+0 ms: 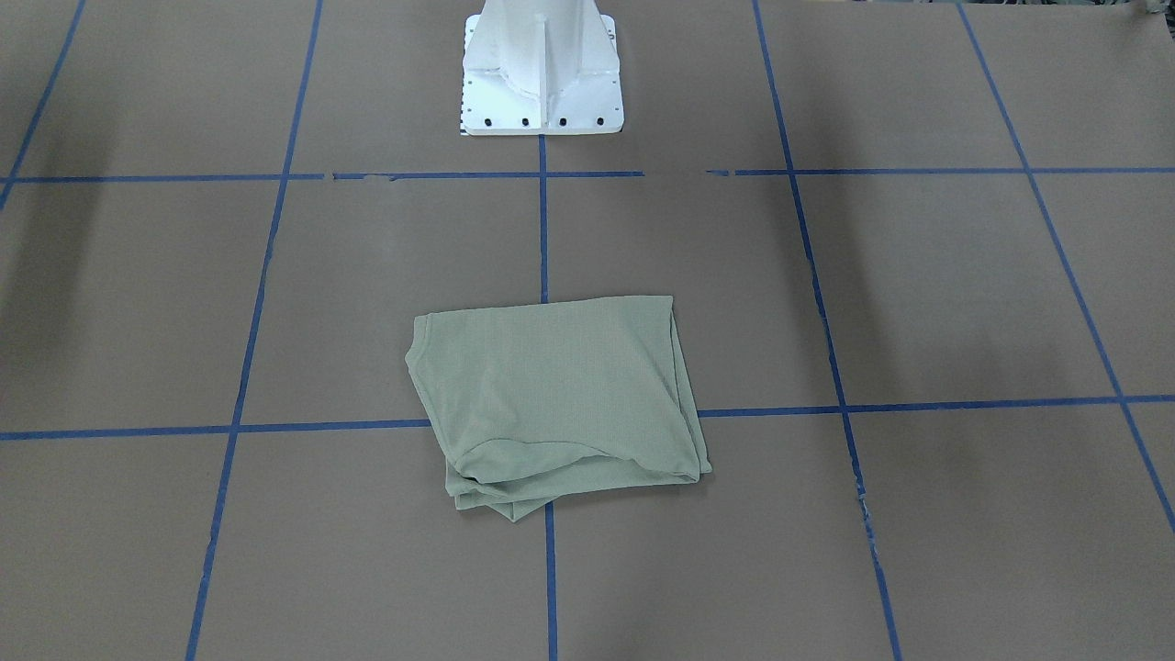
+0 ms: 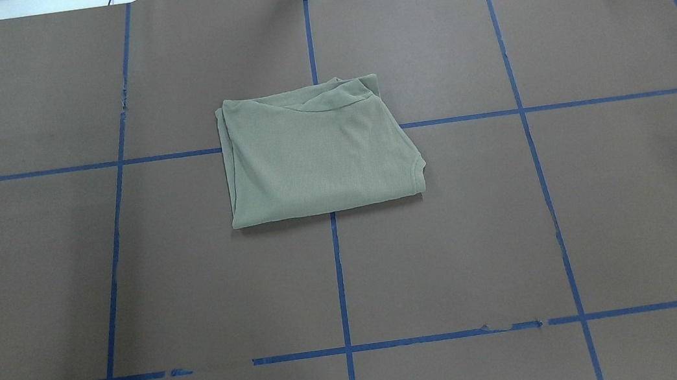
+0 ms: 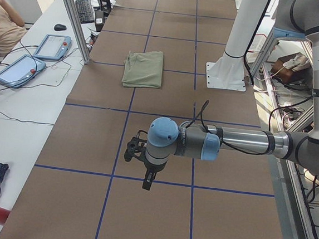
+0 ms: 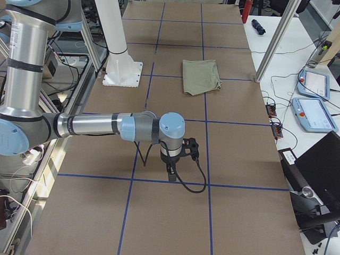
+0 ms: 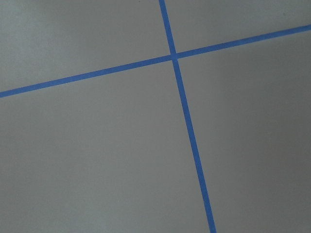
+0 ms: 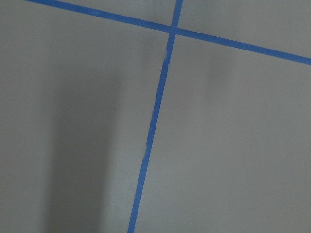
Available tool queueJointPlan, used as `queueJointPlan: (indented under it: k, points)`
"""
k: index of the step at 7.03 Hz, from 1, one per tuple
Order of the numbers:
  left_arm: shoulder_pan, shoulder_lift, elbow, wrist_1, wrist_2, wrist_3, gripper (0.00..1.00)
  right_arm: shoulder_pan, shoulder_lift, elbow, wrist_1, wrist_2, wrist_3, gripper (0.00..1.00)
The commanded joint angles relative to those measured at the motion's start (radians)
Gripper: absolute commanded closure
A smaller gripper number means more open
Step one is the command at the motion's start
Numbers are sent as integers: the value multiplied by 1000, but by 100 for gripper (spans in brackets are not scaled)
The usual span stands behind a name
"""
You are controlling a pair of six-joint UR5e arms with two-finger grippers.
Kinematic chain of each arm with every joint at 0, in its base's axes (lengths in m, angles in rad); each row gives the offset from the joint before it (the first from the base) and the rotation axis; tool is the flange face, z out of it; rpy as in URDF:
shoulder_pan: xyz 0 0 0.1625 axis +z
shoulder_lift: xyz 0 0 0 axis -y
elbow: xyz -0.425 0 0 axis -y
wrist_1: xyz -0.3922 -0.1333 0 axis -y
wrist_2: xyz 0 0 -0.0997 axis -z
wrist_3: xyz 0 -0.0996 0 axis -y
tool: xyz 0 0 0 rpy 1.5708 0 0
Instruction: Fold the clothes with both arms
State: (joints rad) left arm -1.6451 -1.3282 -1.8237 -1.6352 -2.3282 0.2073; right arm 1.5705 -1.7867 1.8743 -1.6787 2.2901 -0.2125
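Observation:
The sage-green shirt (image 2: 317,153) lies folded into a compact rectangle at the middle of the brown table, on the centre tape line; it also shows in the front view (image 1: 560,395) and both side views (image 3: 144,69) (image 4: 201,76). No gripper touches it. My left gripper (image 3: 148,183) hangs over bare table far from the shirt, seen only in the left side view. My right gripper (image 4: 170,174) hangs over bare table at the other end, seen only in the right side view. I cannot tell whether either is open or shut. Both wrist views show only table and blue tape.
The white pedestal base (image 1: 542,83) stands at the robot's edge of the table. Blue tape lines (image 2: 338,268) grid the brown surface. Beyond the far edge are frame posts (image 3: 76,20), a side desk with teach pendants (image 3: 51,46) and a seated person (image 3: 0,21).

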Motion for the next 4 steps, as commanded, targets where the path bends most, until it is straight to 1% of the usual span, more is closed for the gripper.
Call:
queueJointPlan:
  k: [1, 4]
  points:
    - [1, 0, -8, 0, 1, 0, 0, 2, -2, -7, -1, 3, -10, 0]
    - [4, -11, -16, -2, 1, 1, 0, 2, -13, -4, -1, 8, -11, 0]
